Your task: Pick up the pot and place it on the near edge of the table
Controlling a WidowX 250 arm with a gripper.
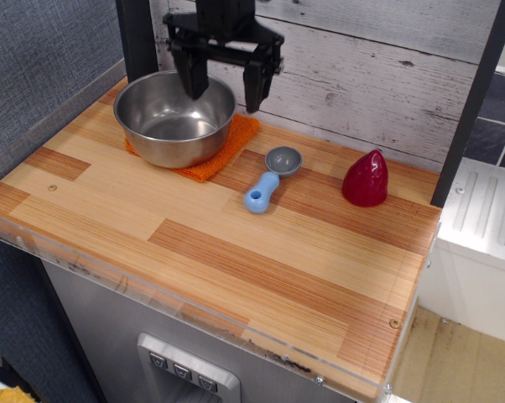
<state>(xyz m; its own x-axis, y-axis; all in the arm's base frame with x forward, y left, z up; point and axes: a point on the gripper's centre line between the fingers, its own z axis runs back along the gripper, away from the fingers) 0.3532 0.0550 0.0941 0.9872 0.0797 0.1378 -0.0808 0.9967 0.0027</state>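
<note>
The pot (170, 117) is a large shiny steel bowl standing upright on an orange cloth (215, 157) at the far left of the striped wooden table (236, 252). My black gripper (223, 94) hangs open and empty above the pot's far right rim. Its left finger is over the bowl's inside and its right finger is outside the rim, over the cloth. The fingers are apart from the pot.
A grey-and-blue scoop (271, 177) lies mid-table to the right of the cloth. A dark red cone-shaped object (366, 178) stands at the far right. A white plank wall runs behind and a black post (137, 38) stands at the back left.
</note>
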